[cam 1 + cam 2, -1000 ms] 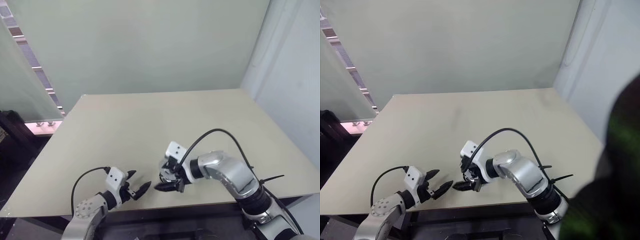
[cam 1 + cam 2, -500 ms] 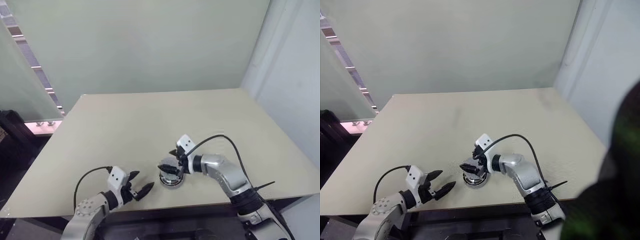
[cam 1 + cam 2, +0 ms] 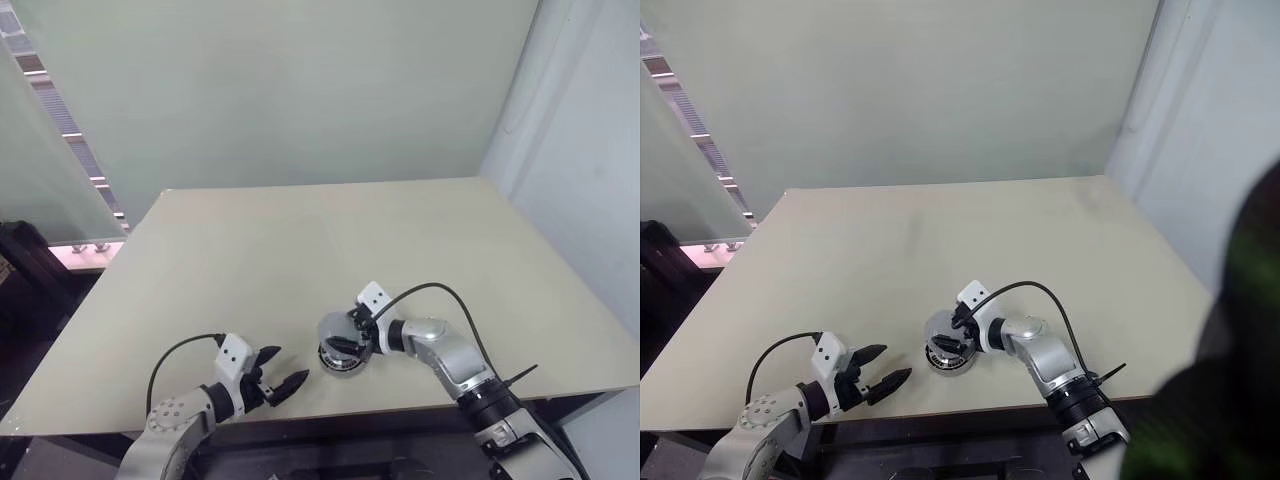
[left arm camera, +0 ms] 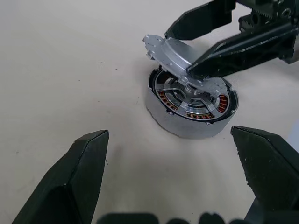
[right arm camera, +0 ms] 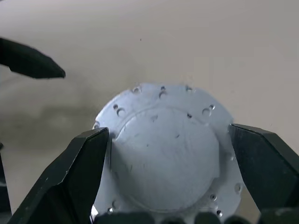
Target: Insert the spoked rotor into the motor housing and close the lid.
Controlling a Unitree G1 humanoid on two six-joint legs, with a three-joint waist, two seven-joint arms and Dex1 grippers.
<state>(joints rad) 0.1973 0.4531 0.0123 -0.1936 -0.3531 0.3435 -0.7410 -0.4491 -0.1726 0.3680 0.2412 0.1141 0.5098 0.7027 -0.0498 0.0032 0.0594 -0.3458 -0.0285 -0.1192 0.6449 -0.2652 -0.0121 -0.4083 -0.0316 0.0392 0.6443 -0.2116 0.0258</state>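
The motor housing (image 4: 196, 122), a silver round part with copper-brown windings, stands on the table near its front edge. The spoked rotor (image 4: 176, 94) sits inside it, its silver spokes showing. My right gripper (image 3: 344, 336) is shut on the lid (image 5: 166, 149), a flat grey disc held by its rim between both fingers. The lid (image 4: 171, 52) hangs tilted over the housing's far side, its lower edge at the rotor's hub. My left gripper (image 3: 278, 380) stands open with nothing in it, a short way to the housing's left, pointing at it.
The beige table (image 3: 300, 240) stretches bare behind the housing up to a pale wall. Its front edge (image 3: 400, 410) runs close under both arms. A black cable (image 3: 440, 295) loops above my right wrist.
My right gripper has come down and forward with the lid, bringing the tilted lid low over the housing. The left gripper has stayed where it was.
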